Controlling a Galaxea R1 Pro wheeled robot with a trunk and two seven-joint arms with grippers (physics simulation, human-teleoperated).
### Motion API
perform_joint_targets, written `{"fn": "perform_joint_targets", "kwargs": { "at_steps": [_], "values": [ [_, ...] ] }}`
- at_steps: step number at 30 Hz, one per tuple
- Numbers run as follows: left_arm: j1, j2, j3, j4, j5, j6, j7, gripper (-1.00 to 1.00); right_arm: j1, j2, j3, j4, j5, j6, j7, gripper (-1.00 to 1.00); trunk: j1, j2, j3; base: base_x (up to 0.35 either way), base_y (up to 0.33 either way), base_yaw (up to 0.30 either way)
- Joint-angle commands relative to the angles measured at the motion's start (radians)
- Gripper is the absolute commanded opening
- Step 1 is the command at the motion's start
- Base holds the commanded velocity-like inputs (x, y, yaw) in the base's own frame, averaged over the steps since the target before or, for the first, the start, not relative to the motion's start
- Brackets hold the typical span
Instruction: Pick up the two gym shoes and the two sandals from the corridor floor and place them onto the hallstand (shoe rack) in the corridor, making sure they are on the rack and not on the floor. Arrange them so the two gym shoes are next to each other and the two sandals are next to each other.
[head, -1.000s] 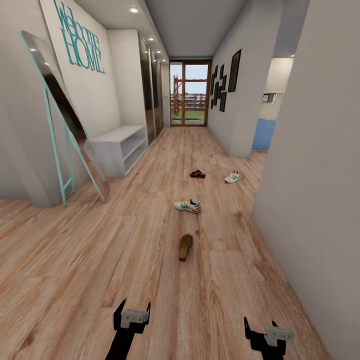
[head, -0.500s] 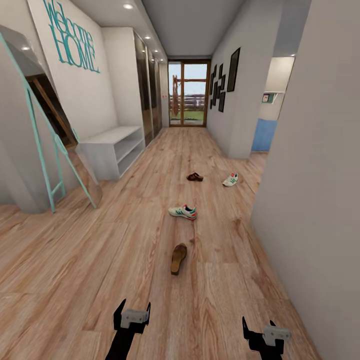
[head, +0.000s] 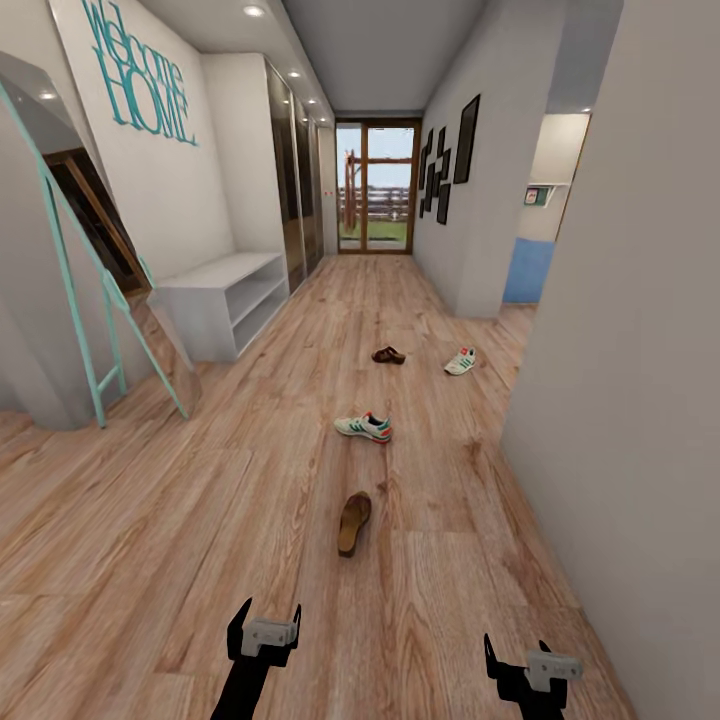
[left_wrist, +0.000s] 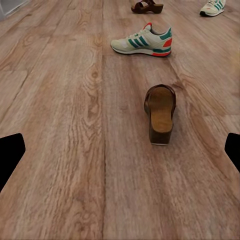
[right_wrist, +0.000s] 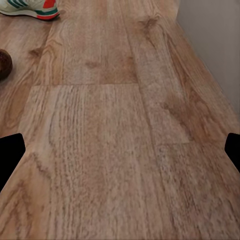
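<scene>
A long corridor runs ahead, its wood-plank corridor floor (head: 200, 500) strewn with four pieces of footwear. Nearest the robot lies a brown sandal (head: 353, 522), pointing away down the hall, its tan footbed up. Farther on, a white gym shoe (head: 364, 427) with green stripes and a red-orange heel lies side-on across the planks. Beyond that, the second sandal (head: 388, 355) sits in mid-corridor, and just right of it, near the wall corner, the second gym shoe (head: 461, 361). All four are well apart from each other and rest on the floor.

The light-grey hallstand (head: 222, 300) stands against the left wall, far from the shoes, its flat top and open shelves bare. Nearer on the left, a teal-framed mirror (head: 75, 290) leans against the wall under teal "Welcome HOME" lettering (head: 135, 75). A glazed door (head: 377, 188) closes the far end.

The left gripper (head: 265, 625) and right gripper (head: 520, 660) hover low at the near edge, each with its fingers spread wide and nothing between them; the right wrist view confirms bare floor between the fingertips
</scene>
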Motion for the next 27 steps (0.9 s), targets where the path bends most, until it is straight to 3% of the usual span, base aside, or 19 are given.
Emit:
{"fn": "perform_joint_targets", "kwargs": {
  "at_steps": [1, 11, 27],
  "values": [
    [0.000, 0.000, 0.000, 0.000, 0.000, 0.000, 0.000, 1.00, 0.000, 0.000, 0.000, 0.000, 0.000, 0.000, 0.000, 1.00, 0.000, 0.000, 0.000, 0.016, -0.008, 0.000],
    [0.000, 0.000, 0.000, -0.001, 0.000, 0.001, 0.000, 1.00, 0.000, 0.000, 0.000, 0.000, 0.000, 0.000, 0.000, 1.00, 0.000, 0.000, 0.000, 0.074, -0.054, 0.000],
    [0.000, 0.002, 0.001, -0.001, 0.000, 0.001, 0.000, 1.00, 0.000, 0.000, 0.000, 0.000, 0.000, 0.000, 0.000, 1.00, 0.000, 0.000, 0.000, 0.215, -0.172, 0.000]
  ]
}}
